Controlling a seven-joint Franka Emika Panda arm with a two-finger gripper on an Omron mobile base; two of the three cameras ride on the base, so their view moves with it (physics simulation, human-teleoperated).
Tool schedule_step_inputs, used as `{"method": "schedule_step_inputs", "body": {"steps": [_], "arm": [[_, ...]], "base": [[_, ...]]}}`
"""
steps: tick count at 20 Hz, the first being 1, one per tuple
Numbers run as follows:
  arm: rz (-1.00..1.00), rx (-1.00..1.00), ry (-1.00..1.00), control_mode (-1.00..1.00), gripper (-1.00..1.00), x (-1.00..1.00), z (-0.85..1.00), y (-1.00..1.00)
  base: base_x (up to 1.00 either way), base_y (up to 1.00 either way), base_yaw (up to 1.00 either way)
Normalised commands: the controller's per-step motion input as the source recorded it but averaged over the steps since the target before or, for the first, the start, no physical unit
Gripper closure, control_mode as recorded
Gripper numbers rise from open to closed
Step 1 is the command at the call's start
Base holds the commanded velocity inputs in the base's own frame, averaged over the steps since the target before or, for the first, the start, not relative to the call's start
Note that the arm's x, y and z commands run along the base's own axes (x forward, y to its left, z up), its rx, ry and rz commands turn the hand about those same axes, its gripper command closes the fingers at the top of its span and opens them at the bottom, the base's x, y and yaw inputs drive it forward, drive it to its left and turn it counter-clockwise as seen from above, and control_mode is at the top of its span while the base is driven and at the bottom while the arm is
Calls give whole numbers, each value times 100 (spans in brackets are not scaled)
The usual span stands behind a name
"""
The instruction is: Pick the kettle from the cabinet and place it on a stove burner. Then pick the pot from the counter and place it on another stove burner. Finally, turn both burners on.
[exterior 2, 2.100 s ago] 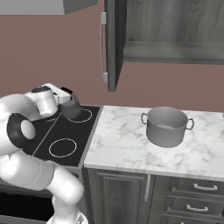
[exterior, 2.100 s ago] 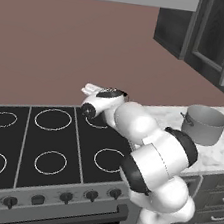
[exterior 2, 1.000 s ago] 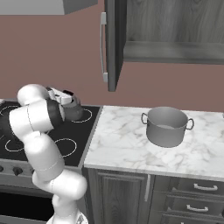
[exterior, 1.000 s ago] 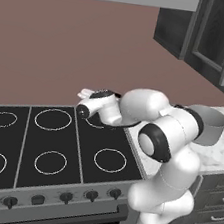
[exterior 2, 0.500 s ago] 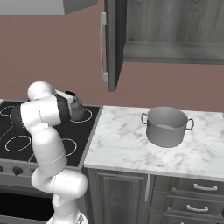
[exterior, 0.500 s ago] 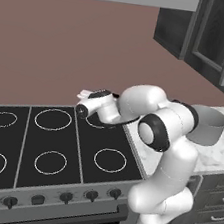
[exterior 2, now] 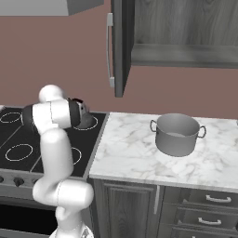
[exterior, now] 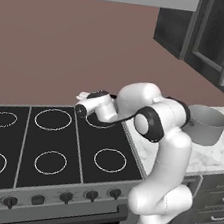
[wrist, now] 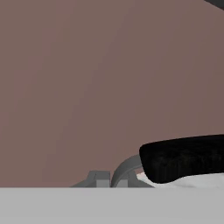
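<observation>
Landmark: glossy black cooktop (exterior: 84, 145), white burner rings across it, row of dark knobs (exterior: 91, 195) along its front edge.

Right of the cooktop, touching its edge: marble counter (exterior 2: 135, 139) over dark drawers.

Above that counter, up and to the right of the cooktop: dark cabinet (exterior 2: 186, 28), door (exterior 2: 122, 46) swung open with its silver bar handle facing the cooktop, shelf inside bare as far as can be seen.

Behind the cooktop: plain brown wall (wrist: 87, 87).

At the cooktop's right front corner: white arm (exterior: 165, 142), rising from the floor, folded at the elbow and reaching back and left over the cooktop's rear right part.

Well right of the cooktop, upright on the counter and apart from everything else: pot (exterior 2: 177, 135), no lid, loop handles at the rim.

Over the cooktop's back right burner (exterior 2: 95, 124), next to the counter edge: kettle (exterior 2: 85, 121), grey body mostly hidden by the forearm in the right base view. Cannot tell whether resting on the glass or just above it.

Right at the kettle's top: gripper (exterior 2: 80, 106), closed, gripping the kettle by its handle as far as can be judged. In the hand view, black handle (wrist: 183, 157) lying close across the lower right, a grey curved part just left of it, wall beyond.
</observation>
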Motion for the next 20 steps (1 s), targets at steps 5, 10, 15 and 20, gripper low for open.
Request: {"method": "schedule_step_inputs", "body": {"steps": [5,10,15,20], "arm": [[0,2,0,-100,100,35,-27,1],[0,2,0,-100,100,37,-26,6],[0,1,0,-100,100,41,-23,15],[0,1,0,-100,100,44,-21,17]], "base": [[0,0,0],[0,0,0],[0,0,0],[0,0,0]]}}
